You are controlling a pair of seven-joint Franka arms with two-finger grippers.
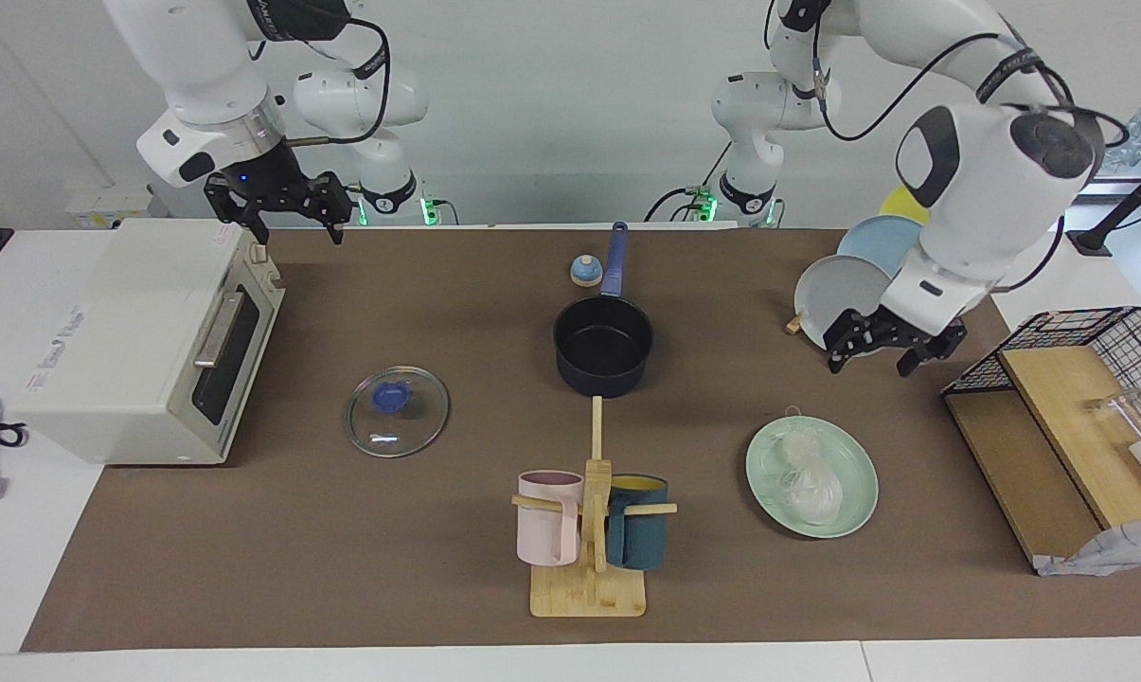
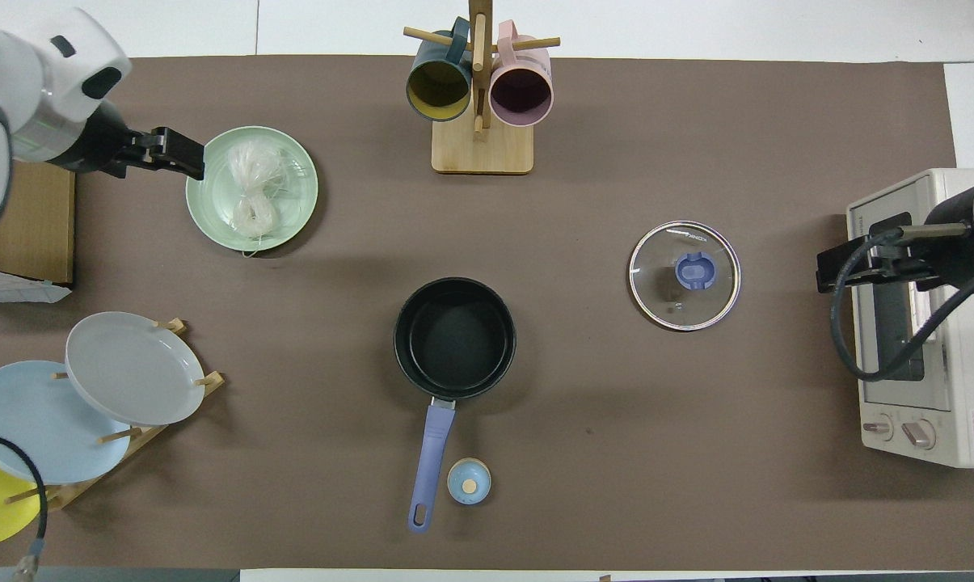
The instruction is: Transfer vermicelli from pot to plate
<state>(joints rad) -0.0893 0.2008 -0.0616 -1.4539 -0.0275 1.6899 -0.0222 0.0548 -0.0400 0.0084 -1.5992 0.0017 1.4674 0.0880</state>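
Vermicelli (image 1: 810, 474) on plate (image 1: 854, 511), pot (image 1: 603, 346) handle (image 1: 615, 258) pointing toward robots

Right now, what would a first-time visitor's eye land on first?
Probably the vermicelli, a clear white bundle lying on the mint plate toward the left arm's end of the table. Mid-table, the navy pot stands empty. The left gripper hangs open near the plate; the right gripper waits open by the toaster oven.

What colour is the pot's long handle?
The pot has a blue handle, a periwinkle shade, lighter than the dark navy body. The overhead view shows it best.
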